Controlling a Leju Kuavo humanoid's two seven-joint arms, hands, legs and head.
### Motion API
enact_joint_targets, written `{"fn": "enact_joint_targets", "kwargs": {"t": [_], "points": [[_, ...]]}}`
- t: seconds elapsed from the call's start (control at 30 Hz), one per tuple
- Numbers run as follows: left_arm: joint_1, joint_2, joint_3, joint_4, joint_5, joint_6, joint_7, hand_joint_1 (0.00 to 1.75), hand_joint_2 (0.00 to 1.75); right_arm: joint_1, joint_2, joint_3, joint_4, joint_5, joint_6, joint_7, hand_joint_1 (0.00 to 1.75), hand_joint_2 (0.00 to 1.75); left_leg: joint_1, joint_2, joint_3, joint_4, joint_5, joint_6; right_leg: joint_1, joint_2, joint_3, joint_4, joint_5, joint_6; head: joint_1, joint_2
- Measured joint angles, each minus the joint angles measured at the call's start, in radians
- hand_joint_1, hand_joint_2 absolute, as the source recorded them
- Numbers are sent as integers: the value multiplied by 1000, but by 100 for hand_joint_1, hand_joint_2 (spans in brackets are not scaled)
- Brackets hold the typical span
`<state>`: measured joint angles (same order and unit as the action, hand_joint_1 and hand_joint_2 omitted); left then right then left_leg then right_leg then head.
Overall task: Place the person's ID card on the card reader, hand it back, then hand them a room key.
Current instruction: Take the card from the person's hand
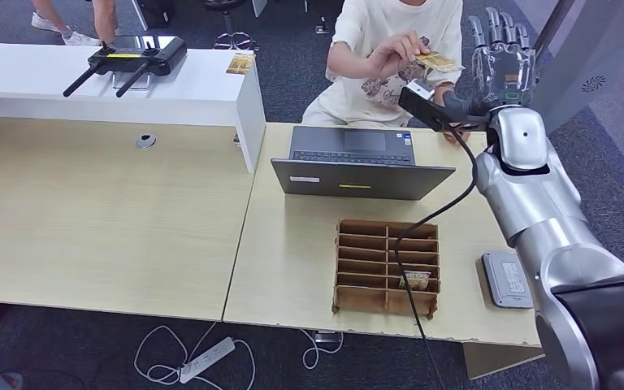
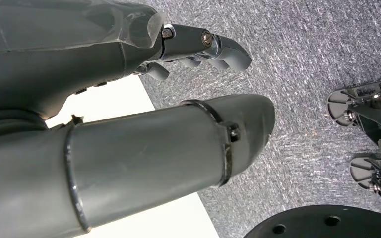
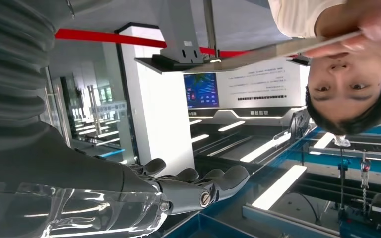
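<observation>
Head view: right hand (image 1: 501, 57) raised, fingers spread and empty, beside the person's (image 1: 390, 49) held card (image 1: 436, 61)

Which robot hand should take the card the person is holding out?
The right hand, probably. It is raised and open right beside the card in the person's hand. The left hand hangs down by the floor.

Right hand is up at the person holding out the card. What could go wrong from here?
1. The right hand is open beside the card, which the person's hand still pinches; closing off-target could miss it or catch their fingers.
2. A black cable hangs from the right arm across the cardboard organizer; swinging toward the card reader could drag it.
3. The laptop sits under the return path and could be clipped.
</observation>
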<state>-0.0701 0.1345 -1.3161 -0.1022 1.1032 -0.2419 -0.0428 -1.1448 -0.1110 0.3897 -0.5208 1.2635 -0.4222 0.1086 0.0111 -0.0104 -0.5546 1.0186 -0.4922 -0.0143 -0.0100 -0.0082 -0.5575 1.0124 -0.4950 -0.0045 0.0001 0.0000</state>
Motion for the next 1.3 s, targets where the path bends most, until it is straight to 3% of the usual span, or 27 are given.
{"fn": "enact_joint_targets", "kwargs": {"t": [0.33,0.47,1.3], "points": [[-1,0,-12,0,0,0,0,0,0,-6,0,3,37,26,-3,4,3,175,0,0,0,0,0,0,0,0,0,0,0,0,0,0],[-1,0,-13,0,1,1,0,0,0,-5,0,-2,40,16,-30,-18,171,175,0,0,0,0,0,0,0,0,0,0,0,0,0,0],[-3,-2,-20,0,11,12,0,0,0,3,0,-132,36,31,-80,-78,175,175,0,0,0,0,0,0,0,0,0,0,0,0,0,0]]}}
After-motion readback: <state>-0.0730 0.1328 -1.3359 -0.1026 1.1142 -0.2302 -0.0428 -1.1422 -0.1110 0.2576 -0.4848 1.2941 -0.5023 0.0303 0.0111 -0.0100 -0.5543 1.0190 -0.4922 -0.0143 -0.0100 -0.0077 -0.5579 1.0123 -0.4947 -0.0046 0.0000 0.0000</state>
